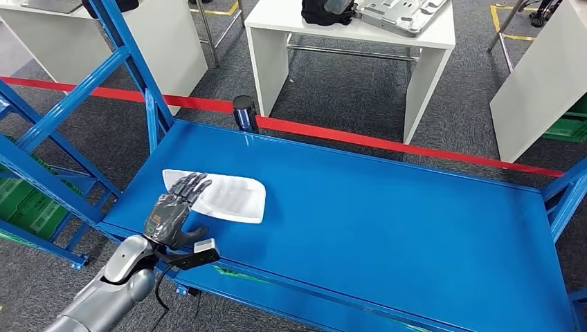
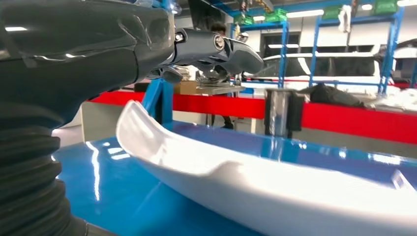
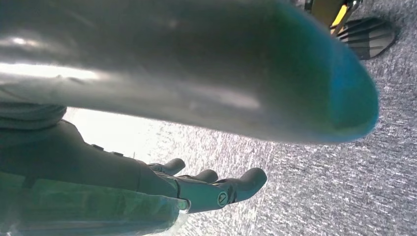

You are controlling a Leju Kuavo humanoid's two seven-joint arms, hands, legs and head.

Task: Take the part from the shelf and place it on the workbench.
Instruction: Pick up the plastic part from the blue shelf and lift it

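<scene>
White part (image 1: 225,196) lies flat on the blue shelf (image 1: 387,207), near its left end. Left hand (image 1: 173,211) is over the part's near-left edge, fingers apart and stretched across it; it hovers above the part, not touching it yet. Right hand (image 3: 196,189) hangs above grey carpet (image 3: 319,196), fingers loosely extended, holding nothing.
</scene>
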